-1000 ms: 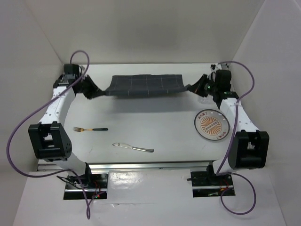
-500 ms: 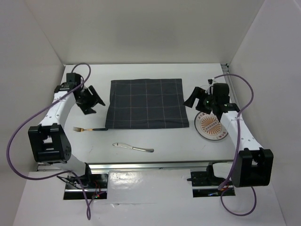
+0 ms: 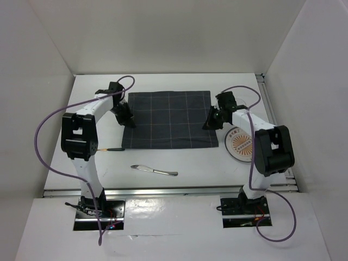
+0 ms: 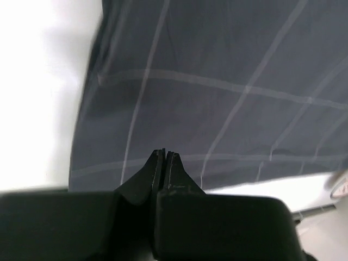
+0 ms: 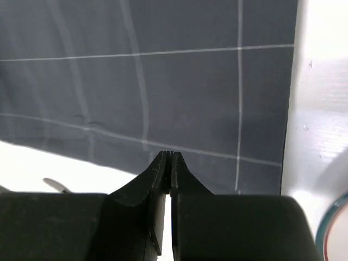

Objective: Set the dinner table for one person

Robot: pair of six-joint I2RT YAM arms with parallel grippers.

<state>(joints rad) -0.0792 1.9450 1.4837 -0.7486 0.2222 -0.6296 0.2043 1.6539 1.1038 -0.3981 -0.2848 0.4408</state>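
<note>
Now — worktop (image 3: 190, 163): white and flat, lying between pale walls, with both arms reaching over it from the near edge.
Cloth (image 3: 169, 119): dark grey with thin pale grid lines, spread flat on the far middle of the worktop, between the two grippers.
Left gripper (image 3: 126, 117): at the cloth's left edge. The jaws are pressed together, with only a hairline slit in the wrist view. The tips are over the cloth and nothing shows between them.
Right gripper (image 3: 212, 120): at the cloth's right edge, toward its near corner. The jaws are closed tight as well, tips above the cloth — whether they touch it, I cannot tell.
Plate (image 3: 244, 144): white with an orange pattern, on the worktop just right of the cloth's near right corner, partly covered by the right arm.
Knife (image 3: 154, 171): silver, lying alone toward the front edge, apart from the cloth.
Fork (image 3: 113, 148): only the dark handle and a bit of the gold neck show, just beside the cloth's near left corner. The rest is hidden behind the left arm.
</note>
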